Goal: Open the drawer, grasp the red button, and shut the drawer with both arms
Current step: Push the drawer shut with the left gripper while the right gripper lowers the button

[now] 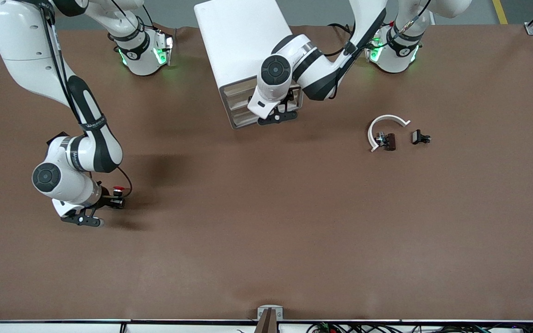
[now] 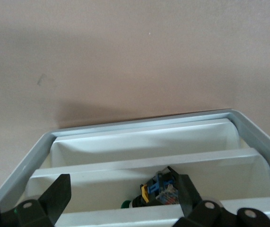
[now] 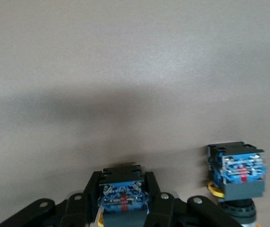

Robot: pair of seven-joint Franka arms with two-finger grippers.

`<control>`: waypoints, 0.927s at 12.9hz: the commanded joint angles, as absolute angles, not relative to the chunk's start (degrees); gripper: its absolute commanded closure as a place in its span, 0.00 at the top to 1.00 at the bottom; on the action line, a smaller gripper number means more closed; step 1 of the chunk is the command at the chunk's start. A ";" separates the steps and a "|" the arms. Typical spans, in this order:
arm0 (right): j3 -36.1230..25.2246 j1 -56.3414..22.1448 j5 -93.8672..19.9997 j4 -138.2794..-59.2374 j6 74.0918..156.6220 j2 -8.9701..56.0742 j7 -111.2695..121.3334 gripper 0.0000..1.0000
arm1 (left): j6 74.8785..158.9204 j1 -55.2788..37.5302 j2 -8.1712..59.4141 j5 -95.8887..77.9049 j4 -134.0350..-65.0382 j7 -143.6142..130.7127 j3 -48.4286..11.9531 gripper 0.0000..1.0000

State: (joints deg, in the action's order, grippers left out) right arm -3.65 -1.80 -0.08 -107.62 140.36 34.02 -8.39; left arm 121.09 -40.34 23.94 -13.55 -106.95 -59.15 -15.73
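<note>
My right gripper (image 1: 116,202) is low over the table toward the right arm's end, shut on a button's black-and-blue block (image 3: 122,197). A red cap (image 1: 118,188) shows at its fingertips in the front view. A second same-sized button (image 3: 239,172) with a yellow ring stands beside it. My left gripper (image 1: 278,115) is open at the front of the white cabinet (image 1: 241,41). Its fingers (image 2: 59,196) straddle a drawer (image 2: 139,163) that holds a green-capped button (image 2: 161,191). The drawer's black tab is hidden.
A white curved piece (image 1: 385,126) lies toward the left arm's end of the table, with a small dark part (image 1: 388,141) at it and another (image 1: 420,137) beside it. The left arm's wrist covers part of the cabinet's front.
</note>
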 commanded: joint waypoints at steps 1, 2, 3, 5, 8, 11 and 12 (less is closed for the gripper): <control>-2.90 -0.70 0.62 -109.60 140.19 32.08 -8.52 0.00 | 120.76 -40.17 22.76 -14.76 -108.28 -61.17 -16.79 1.00; -2.90 -0.53 0.62 -109.60 140.19 32.08 -8.70 0.00 | 120.76 -40.25 22.94 -14.85 -108.11 -62.48 -16.87 1.00; -2.90 -0.35 0.62 -109.60 140.27 32.17 -8.70 0.00 | 120.76 -40.43 23.20 -14.94 -107.67 -64.23 -16.96 1.00; -2.90 0.52 0.62 -109.69 140.54 32.52 -8.09 0.00 | 120.41 -40.00 23.12 -14.94 -107.32 -65.21 -17.14 1.00; -2.90 0.53 0.62 -109.69 140.36 32.61 -8.17 0.95 | 118.84 -35.10 23.12 -14.33 -104.43 -64.78 -16.61 1.00; -2.81 0.27 0.62 -109.43 139.92 32.17 -8.61 1.00 | 114.19 -26.92 23.03 -14.06 -98.98 -64.69 -16.61 1.00; -2.81 0.00 0.62 -108.90 138.96 31.99 -8.70 1.00 | 112.34 -23.94 23.03 -14.06 -97.14 -64.69 -16.61 1.00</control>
State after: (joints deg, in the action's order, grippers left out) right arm -3.55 -0.39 -0.08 -108.50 140.31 33.72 -8.33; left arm 116.29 -28.62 23.65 -13.89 -100.25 -64.82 -16.11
